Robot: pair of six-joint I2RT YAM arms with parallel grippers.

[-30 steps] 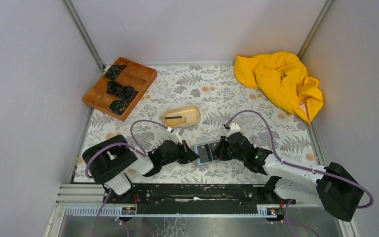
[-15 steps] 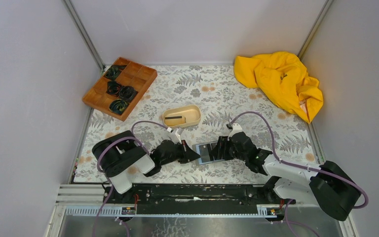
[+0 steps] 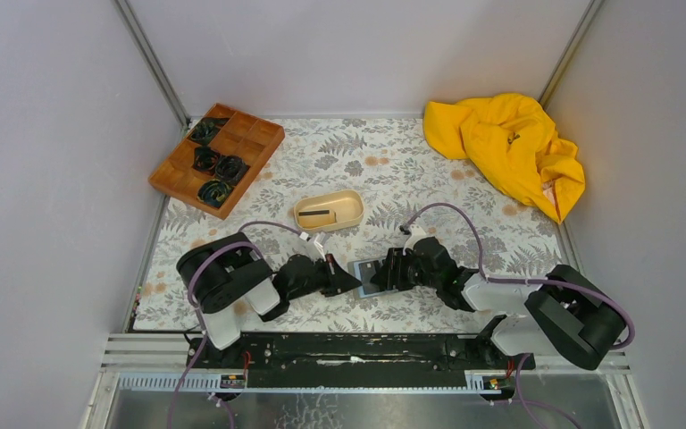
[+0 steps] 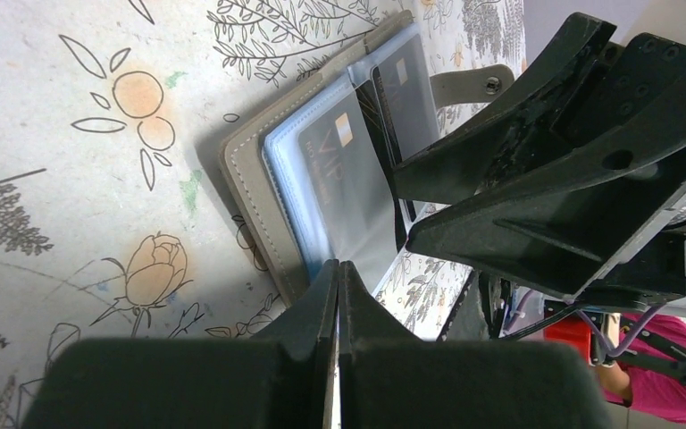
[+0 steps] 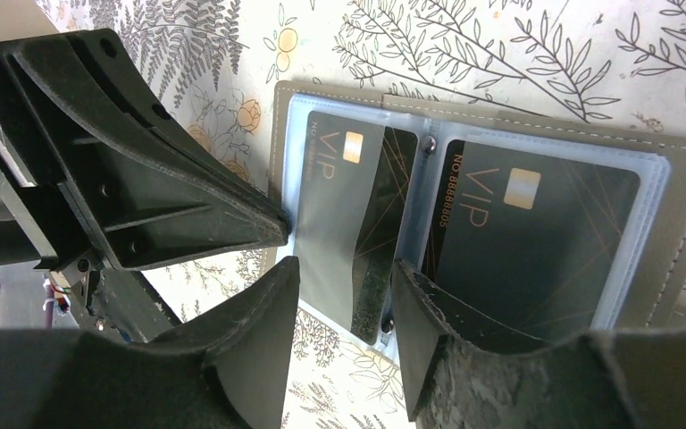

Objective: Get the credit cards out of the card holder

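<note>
The card holder (image 3: 368, 276) lies open on the floral cloth between my two grippers. Its grey stitched rim (image 5: 684, 223) frames pale blue sleeves. Two dark credit cards marked VIP sit in the sleeves, one on the left (image 5: 339, 192) and one on the right (image 5: 536, 246). My left gripper (image 4: 338, 270) is shut, and its tip touches the holder's (image 4: 248, 183) outer edge. My right gripper (image 5: 344, 273) stands open over the lower edge of the left card, near the spine, with nothing clamped. In the top view the left gripper (image 3: 355, 282) and right gripper (image 3: 386, 271) meet at the holder.
A beige oval tray (image 3: 329, 212) holding a dark item stands just behind the holder. At the back left is a brown compartment tray (image 3: 217, 158) with dark coiled items. A yellow cloth (image 3: 509, 152) is heaped at the back right.
My right gripper has gone from shut to open and edged left over the holder. The left arm's elbow has swung right while its shut tip has stayed at the holder's edge.
</note>
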